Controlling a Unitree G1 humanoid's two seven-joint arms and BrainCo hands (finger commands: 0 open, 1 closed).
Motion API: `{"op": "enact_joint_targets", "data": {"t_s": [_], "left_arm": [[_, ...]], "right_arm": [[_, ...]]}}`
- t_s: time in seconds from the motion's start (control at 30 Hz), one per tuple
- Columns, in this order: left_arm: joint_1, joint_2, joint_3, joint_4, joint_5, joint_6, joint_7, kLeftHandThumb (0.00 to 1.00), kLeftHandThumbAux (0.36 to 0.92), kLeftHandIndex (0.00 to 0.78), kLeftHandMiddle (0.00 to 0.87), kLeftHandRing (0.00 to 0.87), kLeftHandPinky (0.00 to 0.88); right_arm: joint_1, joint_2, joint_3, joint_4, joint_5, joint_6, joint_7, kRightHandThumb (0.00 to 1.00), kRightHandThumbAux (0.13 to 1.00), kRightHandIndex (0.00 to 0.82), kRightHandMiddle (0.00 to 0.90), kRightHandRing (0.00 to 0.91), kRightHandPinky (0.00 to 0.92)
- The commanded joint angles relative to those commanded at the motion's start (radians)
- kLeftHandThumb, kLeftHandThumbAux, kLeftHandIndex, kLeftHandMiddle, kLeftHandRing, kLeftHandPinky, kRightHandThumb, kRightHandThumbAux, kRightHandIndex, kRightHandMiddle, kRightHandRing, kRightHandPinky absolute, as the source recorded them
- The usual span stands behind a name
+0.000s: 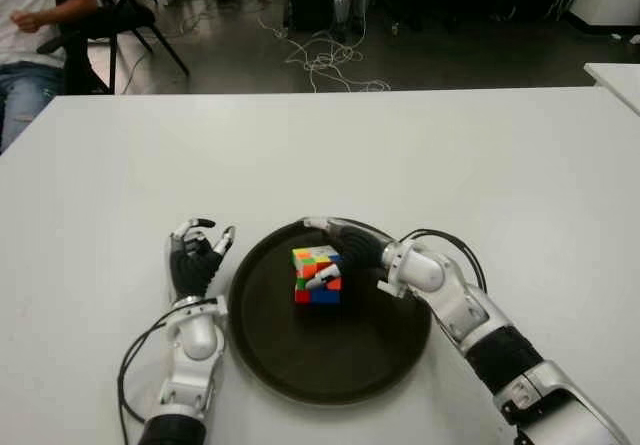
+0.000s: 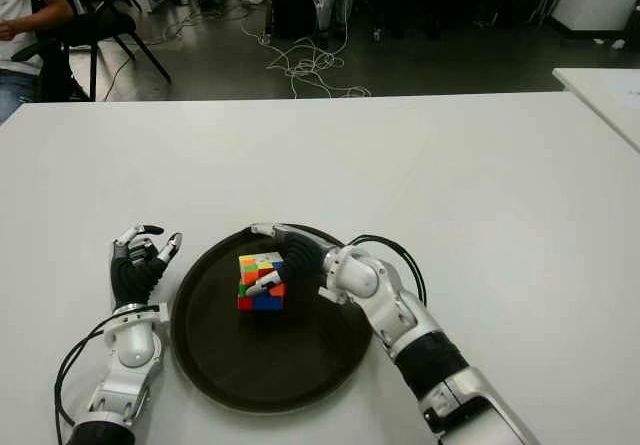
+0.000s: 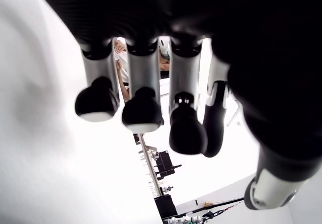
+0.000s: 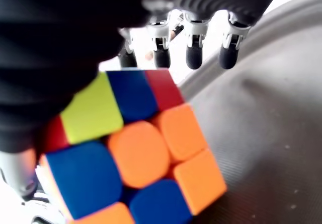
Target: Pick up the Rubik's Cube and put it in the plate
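The Rubik's Cube (image 1: pixel 317 275) sits inside the dark round plate (image 1: pixel 262 367), a little left of its middle, with a mix of orange, blue, yellow and red stickers (image 4: pixel 131 153). My right hand (image 1: pixel 333 247) reaches over the plate's far right rim and cups the cube. Its fingers (image 4: pixel 193 58) stretch out straight past the cube's far side without touching it, and the thumb (image 1: pixel 321 281) lies against the cube's front face. My left hand (image 1: pixel 200 250) stands on the white table (image 1: pixel 480 165) just left of the plate, fingers (image 3: pixel 143 113) loosely bent, holding nothing.
A seated person (image 1: pixel 28 25) and a dark chair (image 1: pixel 125 20) are beyond the table's far left corner. Loose cables (image 1: pixel 322 61) lie on the floor behind. The corner of another white table (image 1: pixel 615 75) shows at the far right.
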Motion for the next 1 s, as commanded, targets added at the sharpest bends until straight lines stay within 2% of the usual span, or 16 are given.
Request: {"op": "enact_joint_targets", "data": {"t_s": [0.23,0.53,0.6,0.73,0.87,1.0], "left_arm": [[0.000,0.001,0.003,0.007,-0.003,-0.010,-0.002,0.719,0.697,0.444,0.817,0.838,0.837],[-0.002,0.000,0.005,0.017,-0.004,-0.024,0.003,0.719,0.698,0.444,0.815,0.838,0.835],[-0.001,-0.003,0.007,0.018,-0.006,-0.032,0.005,0.718,0.698,0.443,0.815,0.838,0.836],[-0.002,-0.007,0.010,0.022,-0.013,-0.050,0.003,0.718,0.698,0.444,0.816,0.838,0.837],[-0.005,-0.008,0.015,0.026,-0.023,-0.063,-0.006,0.718,0.698,0.444,0.816,0.836,0.834],[-0.006,-0.011,0.017,0.026,-0.028,-0.065,-0.008,0.718,0.698,0.445,0.815,0.832,0.832]], "right_arm": [[0.005,0.001,-0.005,-0.013,0.014,0.002,0.009,0.000,0.655,0.008,0.049,0.028,0.000],[0.009,0.003,-0.010,-0.010,0.024,-0.001,0.009,0.000,0.629,0.000,0.033,0.015,0.000],[0.018,0.009,-0.030,-0.013,0.049,-0.008,0.004,0.000,0.630,0.000,0.034,0.014,0.000],[0.042,-0.011,-0.075,-0.076,0.100,-0.004,0.020,0.000,0.661,0.001,0.035,0.007,0.000],[0.016,0.007,-0.084,0.002,0.105,-0.033,-0.011,0.000,0.669,0.002,0.031,0.003,0.000],[0.009,0.006,-0.102,0.015,0.115,-0.058,-0.025,0.000,0.666,0.007,0.033,0.005,0.000]]}}
